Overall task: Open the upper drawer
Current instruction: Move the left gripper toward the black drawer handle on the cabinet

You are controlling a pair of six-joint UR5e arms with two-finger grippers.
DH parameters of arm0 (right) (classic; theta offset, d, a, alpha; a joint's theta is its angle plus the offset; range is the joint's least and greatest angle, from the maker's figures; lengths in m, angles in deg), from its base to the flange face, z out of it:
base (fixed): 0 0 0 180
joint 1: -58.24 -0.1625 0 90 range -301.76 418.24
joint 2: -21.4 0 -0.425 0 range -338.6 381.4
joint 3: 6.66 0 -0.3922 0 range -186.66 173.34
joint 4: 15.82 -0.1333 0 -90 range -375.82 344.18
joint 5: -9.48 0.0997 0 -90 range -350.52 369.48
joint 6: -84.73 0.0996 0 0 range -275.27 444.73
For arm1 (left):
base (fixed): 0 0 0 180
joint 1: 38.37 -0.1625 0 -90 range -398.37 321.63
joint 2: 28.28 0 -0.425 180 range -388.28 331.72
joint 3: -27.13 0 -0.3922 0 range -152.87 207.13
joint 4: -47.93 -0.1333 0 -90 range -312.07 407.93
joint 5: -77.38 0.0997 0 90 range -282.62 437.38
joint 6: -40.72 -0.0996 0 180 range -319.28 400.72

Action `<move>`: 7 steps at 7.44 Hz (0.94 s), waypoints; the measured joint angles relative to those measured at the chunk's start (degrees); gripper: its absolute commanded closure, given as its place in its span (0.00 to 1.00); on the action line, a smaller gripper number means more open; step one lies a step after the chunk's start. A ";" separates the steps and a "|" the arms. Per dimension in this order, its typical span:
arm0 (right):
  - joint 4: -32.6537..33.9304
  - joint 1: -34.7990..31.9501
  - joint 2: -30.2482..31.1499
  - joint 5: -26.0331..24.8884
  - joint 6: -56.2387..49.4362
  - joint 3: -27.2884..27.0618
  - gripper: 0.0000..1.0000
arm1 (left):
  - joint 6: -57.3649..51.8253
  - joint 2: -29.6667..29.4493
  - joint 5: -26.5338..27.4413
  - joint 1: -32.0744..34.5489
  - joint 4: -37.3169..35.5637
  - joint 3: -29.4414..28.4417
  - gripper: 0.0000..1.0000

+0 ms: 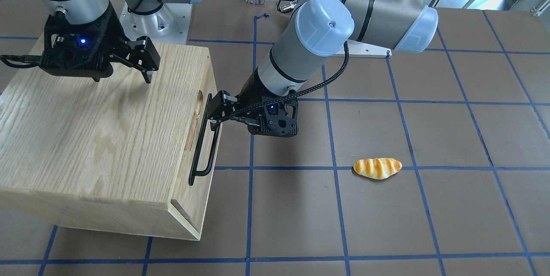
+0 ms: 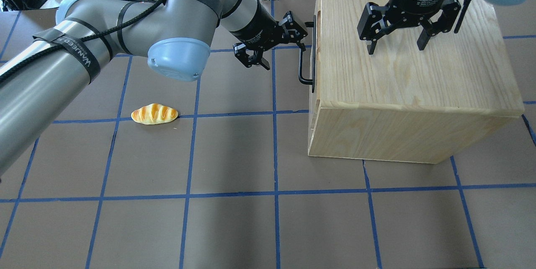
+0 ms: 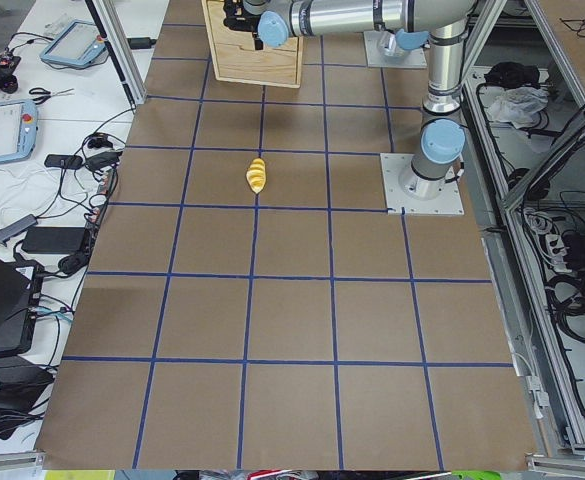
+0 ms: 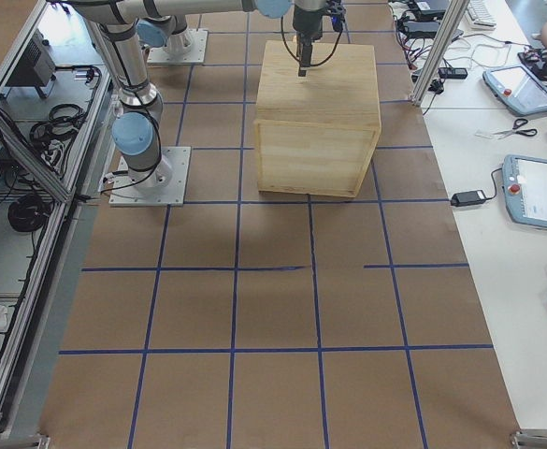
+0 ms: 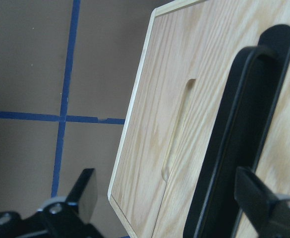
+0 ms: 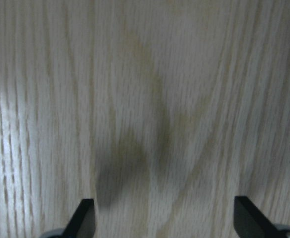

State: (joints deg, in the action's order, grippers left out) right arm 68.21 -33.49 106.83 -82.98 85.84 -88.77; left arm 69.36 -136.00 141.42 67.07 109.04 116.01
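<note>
The upper drawer (image 1: 201, 126) sits flush in the oak cabinet (image 2: 410, 76). Its front panel bears a long black bar handle (image 1: 205, 140) and an oblong slot (image 1: 196, 112). My left gripper (image 2: 284, 49) is open at the far end of the handle (image 2: 309, 53). In the left wrist view the handle (image 5: 234, 148) stands between my spread fingers (image 5: 85, 191), close to the right one, beside the slot (image 5: 178, 130). My right gripper (image 2: 396, 49) is open and empty just over the cabinet top; its wrist view shows only wood grain (image 6: 149, 99).
A toy bread roll (image 2: 154, 114) lies on the brown mat to the left of the cabinet, but to its right in the front view (image 1: 377, 167). Blue tape lines grid the table. The cabinet (image 4: 318, 103) stands on the robot's right half.
</note>
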 measured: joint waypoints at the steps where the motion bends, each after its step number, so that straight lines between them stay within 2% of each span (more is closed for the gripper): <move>1: 0.00 0.00 0.00 0.00 0.01 0.01 0.00 | -0.12 -0.52 -0.62 0.07 -0.14 0.02 0.00; 7: 0.00 0.02 0.00 0.00 0.04 0.02 0.00 | -3.04 -2.00 -0.62 0.78 -0.37 0.32 0.00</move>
State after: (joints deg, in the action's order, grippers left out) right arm 68.21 -33.47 106.83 -82.98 85.87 -88.75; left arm 66.33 -138.00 140.80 67.85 108.67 116.33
